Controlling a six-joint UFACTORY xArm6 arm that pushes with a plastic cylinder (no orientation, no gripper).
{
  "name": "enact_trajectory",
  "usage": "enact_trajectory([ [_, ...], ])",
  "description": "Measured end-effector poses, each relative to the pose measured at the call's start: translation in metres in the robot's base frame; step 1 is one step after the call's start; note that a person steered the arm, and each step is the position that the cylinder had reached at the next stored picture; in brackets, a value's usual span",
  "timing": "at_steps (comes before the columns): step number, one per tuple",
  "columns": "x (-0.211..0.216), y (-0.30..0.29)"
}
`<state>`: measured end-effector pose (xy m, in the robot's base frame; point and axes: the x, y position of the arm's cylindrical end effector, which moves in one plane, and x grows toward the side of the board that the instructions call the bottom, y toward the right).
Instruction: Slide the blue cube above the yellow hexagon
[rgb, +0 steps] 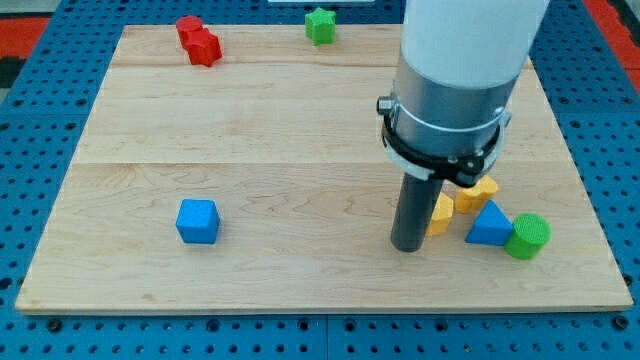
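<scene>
The blue cube (197, 221) sits on the wooden board (250, 120) at the view's lower left. Two yellow blocks lie at the lower right, partly hidden by the arm: one (439, 213) right beside the rod, another (478, 193) just above and right of it; which one is the hexagon I cannot tell. My tip (407, 246) rests on the board, touching or nearly touching the left yellow block, far to the right of the blue cube.
A blue triangle (489, 226) and a green cylinder (527, 236) lie right of the yellow blocks. A red block (198, 41) and a green star (320, 25) sit at the board's top edge. The arm's large body (455, 80) covers the upper right.
</scene>
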<state>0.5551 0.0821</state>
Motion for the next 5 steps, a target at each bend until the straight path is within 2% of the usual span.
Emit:
enact_trajectory([
  [1,0.036,-0.101],
  [2,0.046,-0.219],
  [3,0.037,-0.290],
  [4,0.019,-0.289],
  [5,-0.012,-0.262],
])
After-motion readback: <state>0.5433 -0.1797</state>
